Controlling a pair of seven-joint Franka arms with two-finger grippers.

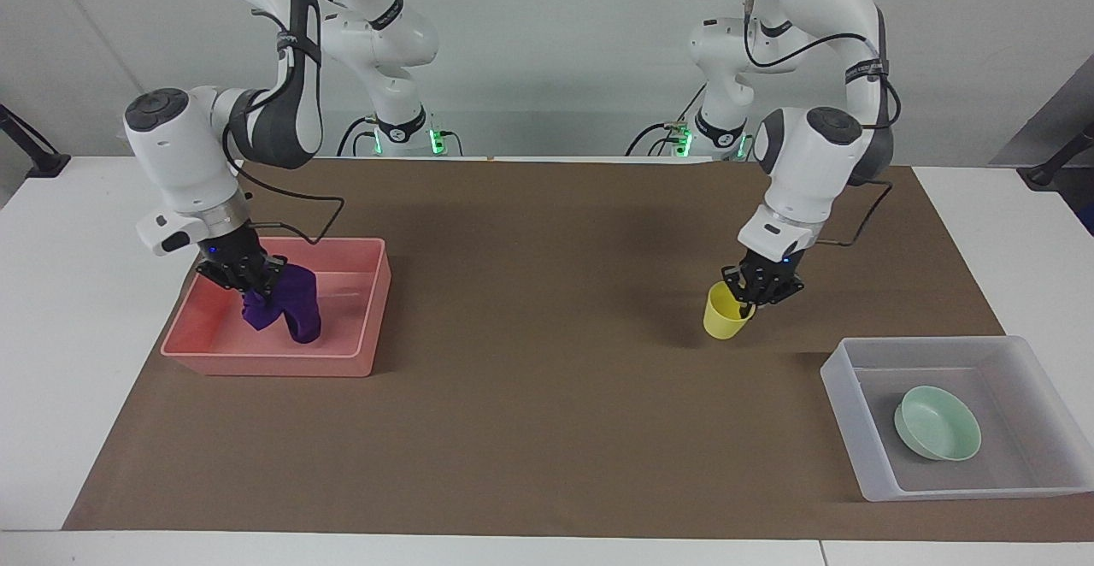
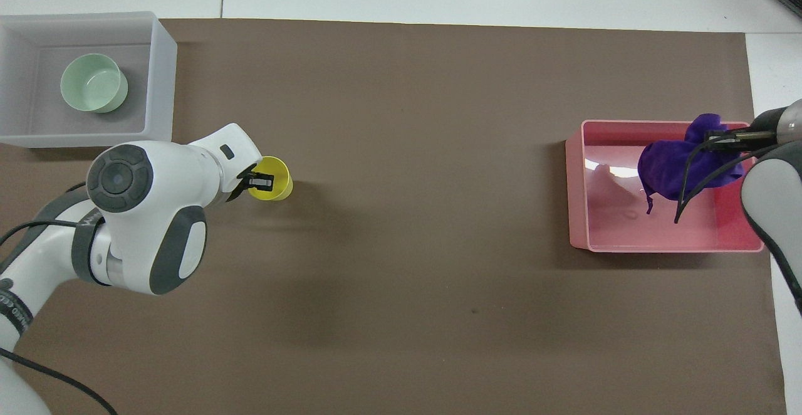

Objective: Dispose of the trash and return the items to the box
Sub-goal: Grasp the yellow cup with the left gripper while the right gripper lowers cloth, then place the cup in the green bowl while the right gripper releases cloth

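The right tool (image 1: 244, 280) was clamped on the purple cloth (image 1: 286, 301), hung low over the pink bin (image 1: 355, 352); release advised only once the cloth was settled inside. The left tool (image 1: 754, 292) was clamped on the yellow cup's (image 1: 725, 314) rim, over the desk (image 1: 530, 292) near the clear box (image 1: 842, 378) holding the green bowl (image 1: 938, 422). The cup should be carried level, clearing the box wall.

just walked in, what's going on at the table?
Both arms are busy. The right gripper holds the purple cloth low over the pink bin. The left gripper grips the yellow cup by its rim, over the mat. The green bowl already sits in the translucent box.
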